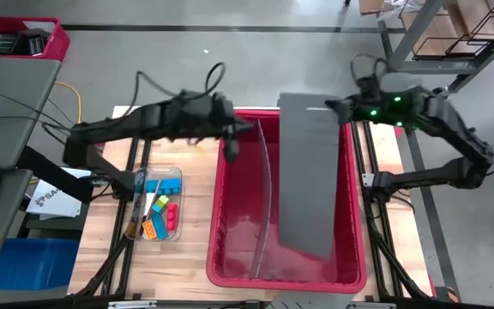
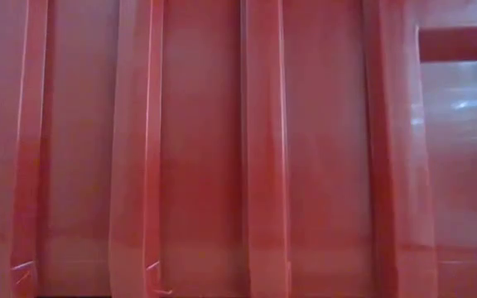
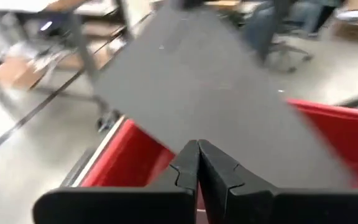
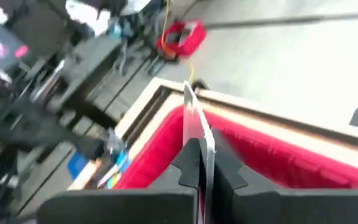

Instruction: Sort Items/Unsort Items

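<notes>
A: What is the right claw [image 1: 333,106] doing?

B: It is clamped on the far edge of a large flat grey rectangular panel [image 1: 307,176], which lies tilted over the right half of the big red plastic bin [image 1: 230,257]. In the right wrist view the panel shows edge-on as a thin pale sheet [image 4: 194,121] pinched between the 2 dark fingers [image 4: 188,165].

A: And the left claw [image 1: 231,146]?

B: Closed tight with nothing in it. It hangs over the bin's far left corner, and the left wrist view shows its 2 fingers [image 3: 188,168] pressed together, pointing toward the grey panel [image 3: 197,99] above the red rim [image 3: 120,155].

A: Where are the items to be sorted?

B: Outside the bin, on the wooden desk [image 1: 187,257] just to its left. A clear shallow plastic tray [image 1: 175,172] holds the small blocky pieces: blue ones [image 1: 161,184] at the far end, a red one [image 1: 171,215], an orange one [image 1: 151,228] and a bit of green and yellow between. A thin dark stick [image 1: 135,206] lies along the tray's left side.

A: Anything else in the bin?

B: A thin curved clear strip [image 1: 268,189] stands in it, just left of the panel. The low view shows only the bin's ribbed red wall [image 2: 222,149].
</notes>
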Motion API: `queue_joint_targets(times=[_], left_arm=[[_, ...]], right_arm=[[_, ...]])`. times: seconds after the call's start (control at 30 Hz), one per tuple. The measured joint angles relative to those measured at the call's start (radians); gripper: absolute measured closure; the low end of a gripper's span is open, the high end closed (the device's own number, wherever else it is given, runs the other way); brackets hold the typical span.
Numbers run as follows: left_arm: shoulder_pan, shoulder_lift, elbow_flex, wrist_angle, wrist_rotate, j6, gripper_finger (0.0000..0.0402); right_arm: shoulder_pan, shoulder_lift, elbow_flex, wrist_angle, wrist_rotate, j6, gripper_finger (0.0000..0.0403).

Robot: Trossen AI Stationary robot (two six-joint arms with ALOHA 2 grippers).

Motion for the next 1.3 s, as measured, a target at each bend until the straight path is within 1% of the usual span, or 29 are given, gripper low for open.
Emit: queue_joint_targets(times=[0.1,0.17,0.23,0.3,0.37,0.4,0.43,0.5,0.57,0.67,0.73,0.8,0.9,0.97,1.03,1.07,1.1,1.17,1.23,1.3], left_arm=[[-0.131,-0.008,-0.001,-0.032,-0.067,0.036,0.0369],[-0.221,0.020,-0.005,-0.067,-0.137,0.094,0.0344],[-0.301,0.060,-0.005,-0.081,-0.235,0.179,0.0314],[-0.354,0.106,-0.005,-0.080,-0.367,0.267,0.0283],[-0.383,0.156,-0.005,-0.068,-0.492,0.345,0.0253],[-0.391,0.181,-0.005,-0.053,-0.540,0.374,0.0239],[-0.396,0.202,-0.005,-0.035,-0.566,0.390,0.0227],[-0.401,0.234,-0.006,0.004,-0.556,0.397,0.0206],[-0.401,0.260,-0.006,0.079,-0.501,0.392,0.0190],[-0.400,0.314,-0.005,0.250,-0.378,0.444,0.0180],[-0.399,0.361,-0.005,0.376,-0.287,0.529,0.0179],[-0.399,0.408,-0.001,0.462,-0.198,0.613,0.0179],[-0.405,0.491,0.072,0.431,-0.109,0.712,0.0179],[-0.410,0.551,0.143,0.356,-0.083,0.783,0.0179],[-0.413,0.615,0.221,0.296,-0.089,0.815,0.0179],[-0.415,0.644,0.255,0.264,-0.108,0.798,0.0179],[-0.416,0.669,0.291,0.237,-0.133,0.745,0.0179],[-0.420,0.698,0.343,0.169,-0.166,0.588,0.0179],[-0.425,0.702,0.364,0.113,-0.183,0.439,0.0179],[-0.440,0.698,0.365,0.066,-0.205,0.327,0.0179]], right_arm=[[0.018,0.046,0.096,-0.022,0.070,0.000,0.0402],[0.022,0.085,0.143,-0.031,0.097,0.006,0.0402],[0.022,0.134,0.181,-0.051,0.116,0.018,0.0402],[0.021,0.182,0.208,-0.095,0.129,0.053,0.0402],[0.030,0.227,0.227,-0.160,0.140,0.098,0.0402],[0.041,0.247,0.233,-0.196,0.141,0.126,0.0403],[0.053,0.265,0.237,-0.235,0.139,0.146,0.0403],[0.071,0.295,0.254,-0.317,0.130,0.193,0.0403],[0.079,0.316,0.274,-0.400,0.134,0.242,0.0403],[0.081,0.341,0.301,-0.459,0.158,0.289,0.0403],[0.079,0.359,0.321,-0.444,0.182,0.297,0.0403],[0.074,0.374,0.340,-0.435,0.186,0.295,0.0403],[0.072,0.394,0.363,-0.425,0.168,0.265,0.0403],[0.074,0.400,0.363,-0.419,0.155,0.244,0.0403],[0.081,0.402,0.363,-0.423,0.140,0.236,0.0403],[0.083,0.402,0.363,-0.421,0.140,0.236,0.0403],[0.083,0.401,0.364,-0.416,0.141,0.236,0.0403],[0.083,0.395,0.363,-0.404,0.146,0.236,0.0403],[0.074,0.382,0.367,-0.377,0.163,0.236,0.0403],[0.059,0.362,0.383,-0.351,0.180,0.224,0.0403]])
